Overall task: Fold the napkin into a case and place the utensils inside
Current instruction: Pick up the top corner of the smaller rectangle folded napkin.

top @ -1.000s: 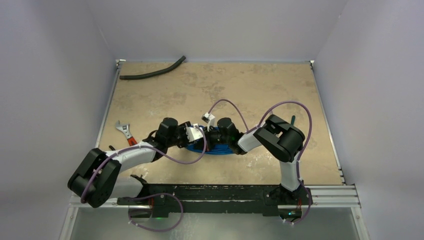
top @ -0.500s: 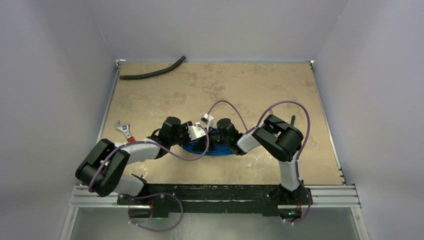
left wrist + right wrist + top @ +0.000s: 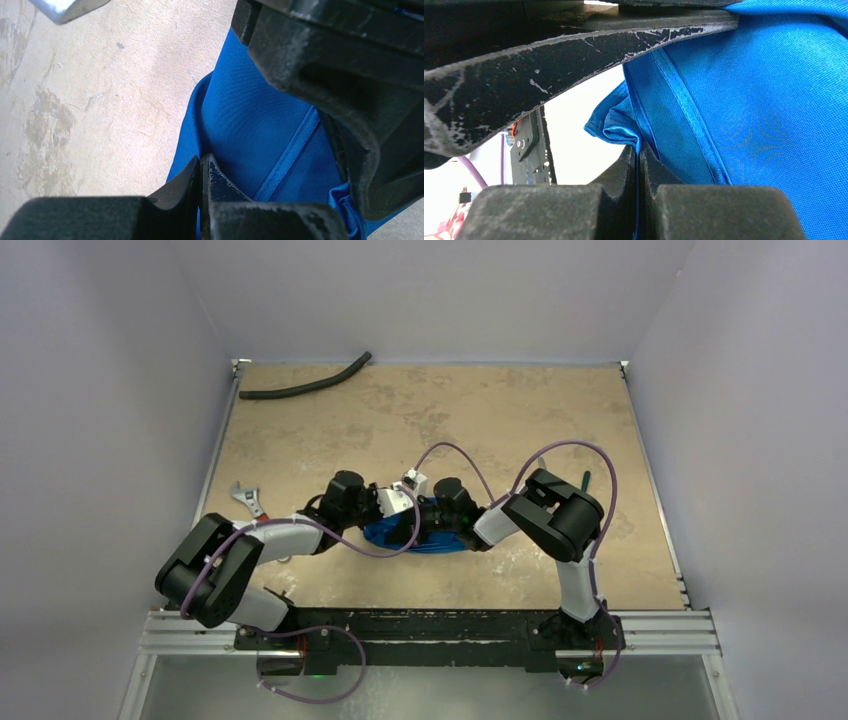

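The napkin (image 3: 435,544) lay bunched on the tabletop (image 3: 500,420), with the left gripper (image 3: 201,165) and right gripper (image 3: 640,155) each pinched closed on a thin bit of its edge. Slippery satin could slide from so shallow a pinch when pulled, spoiling the fold.

Shiny blue napkin (image 3: 437,543) lies bunched on the tan table (image 3: 500,420) — layered, hem showing, one corner puckered.
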